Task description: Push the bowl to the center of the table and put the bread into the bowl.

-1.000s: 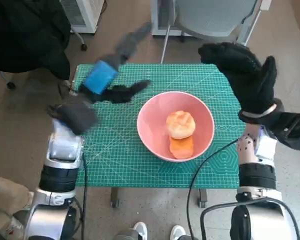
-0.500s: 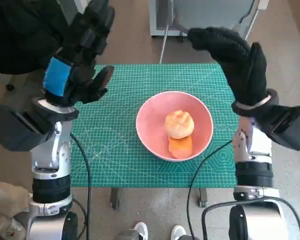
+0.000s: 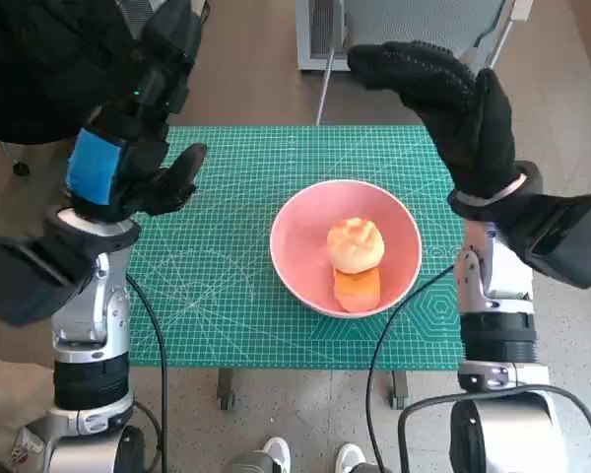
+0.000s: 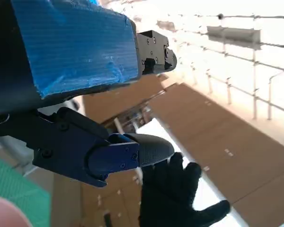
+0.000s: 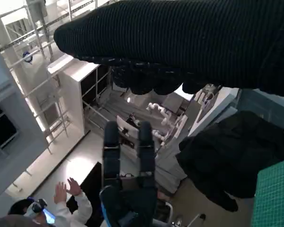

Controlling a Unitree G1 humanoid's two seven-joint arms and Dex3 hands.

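A pink bowl [image 3: 300, 246] stands near the middle of the green cutting mat [image 3: 227, 286], slightly right of centre. Inside it lie a round pale bread roll [image 3: 356, 244] and an orange piece [image 3: 358, 289] just below the roll. My left hand [image 3: 138, 128], black with blue tape, is raised high above the mat's left side, fingers spread and holding nothing. My right hand [image 3: 453, 108] in the black glove is raised above the mat's right rear corner, fingers apart and empty. The left wrist view shows my left hand [image 4: 80, 94] pointing up at the room, with the gloved right hand [image 4: 180, 194] beyond it.
A grey chair [image 3: 424, 34] stands behind the table. A dark jacket [image 3: 39, 69] lies at the upper left. A person with raised hands [image 5: 52, 198] shows in the right wrist view. Black cables [image 3: 394, 335] hang by the table's front edge. Shoes [image 3: 310, 458] show below.
My left hand has risen from the mat's left side to high above it, fingers pointing away. My right hand has shifted slightly left and up. Bowl and bread stay put.
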